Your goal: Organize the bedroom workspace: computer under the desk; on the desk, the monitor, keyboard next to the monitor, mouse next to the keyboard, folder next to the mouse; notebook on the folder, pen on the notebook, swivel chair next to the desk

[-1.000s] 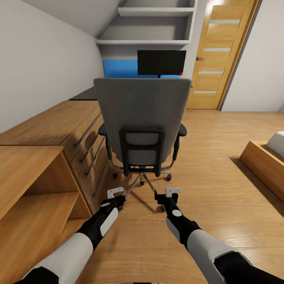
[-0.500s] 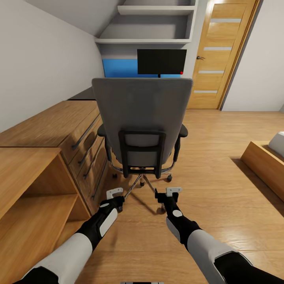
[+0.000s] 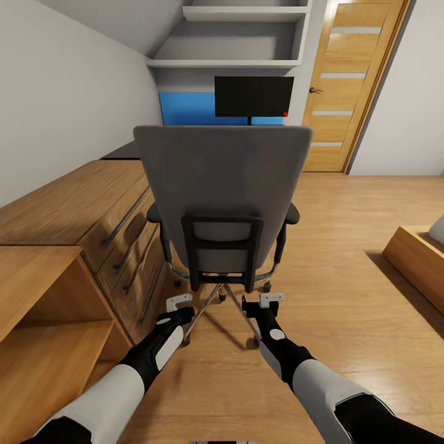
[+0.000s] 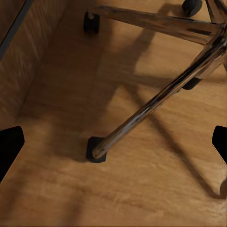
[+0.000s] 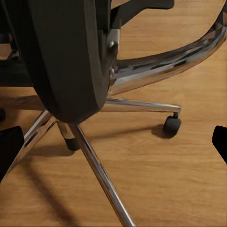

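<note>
The grey swivel chair (image 3: 222,185) stands right in front of me with its back toward me, and its chrome star base (image 4: 156,101) is close to both grippers. My left gripper (image 3: 180,302) is open and empty low over the floor by a caster (image 4: 96,150). Beside the base's other side, my right gripper (image 3: 263,301) is open too, facing the chair's black back support (image 5: 66,56). Past the chair, the black monitor (image 3: 253,96) stands on the dark desk (image 3: 126,151). The backrest hides the seat, so the folder is hidden. Computer, keyboard, mouse, notebook and pen are out of view.
Light wooden low cabinets (image 3: 74,203) with drawers run along the left wall, close to the chair. A wooden door (image 3: 348,92) is at the back right. A low wooden frame (image 3: 416,253) sits at the right edge, with open wooden floor (image 3: 333,246) between it and the chair.
The whole view has shifted forward, so the chair now looks larger and nearer. Both arms hold the same pose in the picture.
</note>
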Controlling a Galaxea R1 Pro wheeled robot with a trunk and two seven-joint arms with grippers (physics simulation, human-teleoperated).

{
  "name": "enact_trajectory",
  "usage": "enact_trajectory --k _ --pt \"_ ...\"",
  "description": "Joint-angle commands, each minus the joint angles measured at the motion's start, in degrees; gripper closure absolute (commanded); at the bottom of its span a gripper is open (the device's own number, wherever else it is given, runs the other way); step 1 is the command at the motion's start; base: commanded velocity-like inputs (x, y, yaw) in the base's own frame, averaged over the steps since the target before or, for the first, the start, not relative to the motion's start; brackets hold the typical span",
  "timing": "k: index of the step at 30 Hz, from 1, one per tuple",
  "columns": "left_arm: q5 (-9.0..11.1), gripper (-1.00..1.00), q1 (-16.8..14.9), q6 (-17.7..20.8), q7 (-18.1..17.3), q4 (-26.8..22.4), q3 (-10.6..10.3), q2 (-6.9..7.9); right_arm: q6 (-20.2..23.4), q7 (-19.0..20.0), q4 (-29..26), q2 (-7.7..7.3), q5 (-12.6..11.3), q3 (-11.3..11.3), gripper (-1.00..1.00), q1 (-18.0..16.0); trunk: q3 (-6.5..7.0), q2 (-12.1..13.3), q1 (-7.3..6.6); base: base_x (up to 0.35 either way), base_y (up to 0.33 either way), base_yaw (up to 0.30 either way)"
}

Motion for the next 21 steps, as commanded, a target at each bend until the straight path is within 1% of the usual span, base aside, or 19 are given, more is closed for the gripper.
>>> enact_trajectory --k 1,5,14,21 --pt "0.40 -1.00 -0.02 0.20 0.49 -0.10 -0.36 0.05 -0.22 -0.26 0.06 -0.01 -0.60 0.50 -1.00 -0.04 -0.05 -0.02 0.00 0.071 0.000 0.000" --pt "0.43 -1.00 -0.01 0.20 0.49 -0.10 -0.36 0.05 -0.22 -0.25 0.06 -0.01 -0.60 0.50 -1.00 -0.03 -0.05 -0.02 0.00 0.147 0.000 0.000" --pt "0.48 -1.00 0.01 0.20 0.49 -0.10 -0.36 0.05 -0.26 -0.25 0.01 -0.06 -0.60 0.44 -1.00 0.06 -0.04 -0.02 0.00 0.261 0.000 -0.004" --pt "0.43 -1.00 0.02 0.20 0.49 -0.10 -0.36 0.05 -0.31 -0.31 -0.02 -0.11 -0.60 0.41 -1.00 0.06 0.27 -0.02 0.00 0.317 -0.027 -0.138"
